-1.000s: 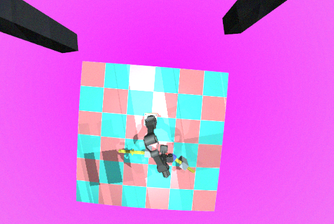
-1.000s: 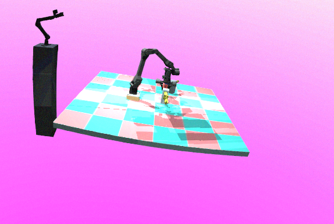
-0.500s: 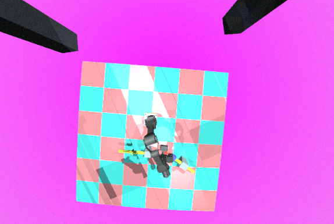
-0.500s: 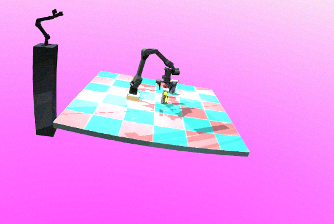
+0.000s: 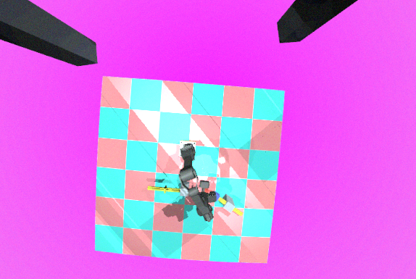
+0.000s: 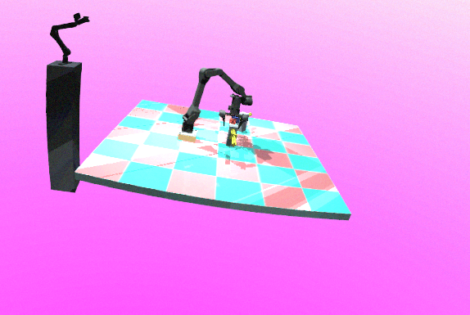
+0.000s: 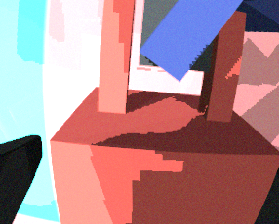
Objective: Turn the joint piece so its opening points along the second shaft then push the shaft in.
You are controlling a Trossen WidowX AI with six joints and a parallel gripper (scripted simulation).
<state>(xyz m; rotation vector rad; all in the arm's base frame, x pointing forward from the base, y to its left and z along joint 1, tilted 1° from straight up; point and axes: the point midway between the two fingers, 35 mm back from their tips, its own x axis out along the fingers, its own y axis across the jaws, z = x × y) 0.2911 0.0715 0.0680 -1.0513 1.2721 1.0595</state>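
The red joint piece (image 5: 207, 191) (image 6: 232, 121) (image 7: 156, 187) has two upright prongs beside a tilted blue hinge part (image 5: 217, 196) (image 7: 192, 36). This is on the end of a yellow shaft (image 5: 238, 211) that runs through a grey block (image 5: 228, 206) (image 6: 242, 127). The second yellow shaft (image 5: 156, 188) (image 6: 233, 137) runs through another grey block (image 5: 184, 192), left of the joint in the top view. My gripper (image 5: 207, 190) (image 6: 233, 120) (image 7: 141, 155) is open wide, with one finger on each side of the joint piece and gaps to it. The joint's opening is visible between the prongs.
The checkered table top (image 5: 145, 94) (image 6: 192, 180) carries the arm's base (image 5: 188, 149) (image 6: 187, 136) behind the two shafts. Dark pillars (image 5: 319, 0) (image 6: 63, 123) stand beyond the table; one bears another arm (image 6: 59, 38). My forearm partly covers the second block in the top view.
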